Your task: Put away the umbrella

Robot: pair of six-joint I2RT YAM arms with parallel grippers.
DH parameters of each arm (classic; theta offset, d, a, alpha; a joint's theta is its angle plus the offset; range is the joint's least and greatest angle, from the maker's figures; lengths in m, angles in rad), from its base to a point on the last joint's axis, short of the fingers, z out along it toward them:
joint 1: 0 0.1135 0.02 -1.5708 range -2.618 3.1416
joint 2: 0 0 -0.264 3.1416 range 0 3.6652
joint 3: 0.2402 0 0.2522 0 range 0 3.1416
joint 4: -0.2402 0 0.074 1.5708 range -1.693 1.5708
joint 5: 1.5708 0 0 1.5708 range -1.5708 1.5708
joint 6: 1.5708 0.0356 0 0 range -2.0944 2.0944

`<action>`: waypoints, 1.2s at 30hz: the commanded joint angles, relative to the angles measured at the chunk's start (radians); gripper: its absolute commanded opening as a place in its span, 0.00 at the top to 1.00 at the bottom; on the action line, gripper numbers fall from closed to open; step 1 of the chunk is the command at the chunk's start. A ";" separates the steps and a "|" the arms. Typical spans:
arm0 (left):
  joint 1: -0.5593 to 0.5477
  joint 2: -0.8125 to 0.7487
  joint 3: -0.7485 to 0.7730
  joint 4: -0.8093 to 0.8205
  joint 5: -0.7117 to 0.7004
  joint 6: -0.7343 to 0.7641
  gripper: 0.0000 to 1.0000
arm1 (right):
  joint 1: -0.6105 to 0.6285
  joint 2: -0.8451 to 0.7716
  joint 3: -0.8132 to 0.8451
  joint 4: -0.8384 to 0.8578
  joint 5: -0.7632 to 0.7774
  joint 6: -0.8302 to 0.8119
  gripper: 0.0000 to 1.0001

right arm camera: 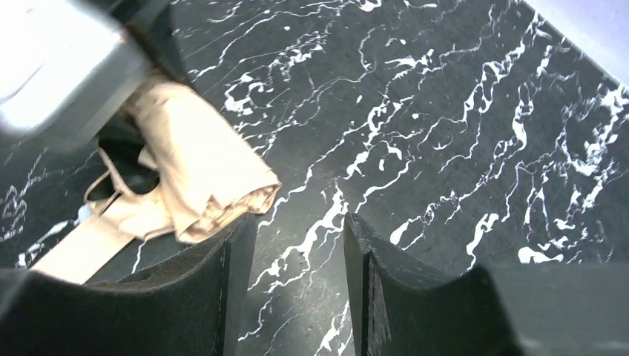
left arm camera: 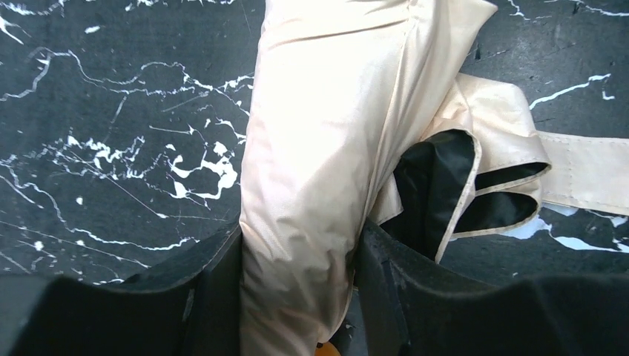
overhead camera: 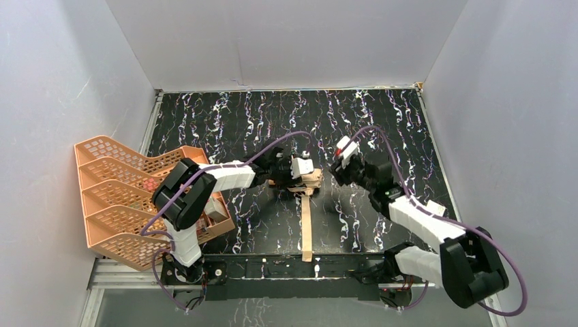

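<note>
Left pincer clenched on folded umbrella, bench centre; strap trailing to 6 o'clock. Right pincer released, empty, at umbrella's 3 o'clock. Risk: loose strap and canopy fold snagging, bundle unfurling on lift.

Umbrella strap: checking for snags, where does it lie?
Top view: the strap trails from the umbrella in the left hand to the near edge of the table.
</note>
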 commanded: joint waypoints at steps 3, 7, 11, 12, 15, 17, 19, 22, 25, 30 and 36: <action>-0.045 -0.002 -0.113 0.064 -0.150 0.092 1.00 | -0.135 0.189 0.286 -0.202 -0.270 0.122 0.42; -0.080 -0.025 -0.190 0.180 -0.251 0.148 1.00 | -0.135 0.350 0.455 -0.352 -0.363 0.071 0.34; -0.108 -0.040 -0.257 0.279 -0.308 0.183 1.00 | -0.135 0.470 0.567 -0.447 -0.423 0.017 0.32; -0.111 -0.042 -0.263 0.290 -0.312 0.189 1.00 | -0.135 0.498 0.596 -0.470 -0.434 0.003 0.32; -0.118 -0.041 -0.275 0.304 -0.318 0.200 1.00 | -0.135 0.580 0.650 -0.534 -0.505 -0.031 0.25; -0.124 -0.037 -0.277 0.303 -0.325 0.212 1.00 | -0.126 0.623 0.685 -0.573 -0.534 -0.050 0.21; -0.129 -0.033 -0.279 0.308 -0.333 0.221 1.00 | -0.108 0.654 0.704 -0.598 -0.543 -0.075 0.17; -0.134 -0.027 -0.282 0.321 -0.342 0.232 1.00 | -0.062 0.698 0.733 -0.653 -0.512 -0.131 0.15; -0.135 -0.020 -0.286 0.326 -0.342 0.248 1.00 | -0.035 0.751 0.772 -0.720 -0.498 -0.175 0.12; -0.143 -0.019 -0.300 0.344 -0.342 0.280 1.00 | -0.024 0.800 0.799 -0.752 -0.468 -0.202 0.12; -0.143 -0.011 -0.305 0.353 -0.375 0.291 1.00 | -0.025 0.843 0.836 -0.847 -0.471 -0.242 0.15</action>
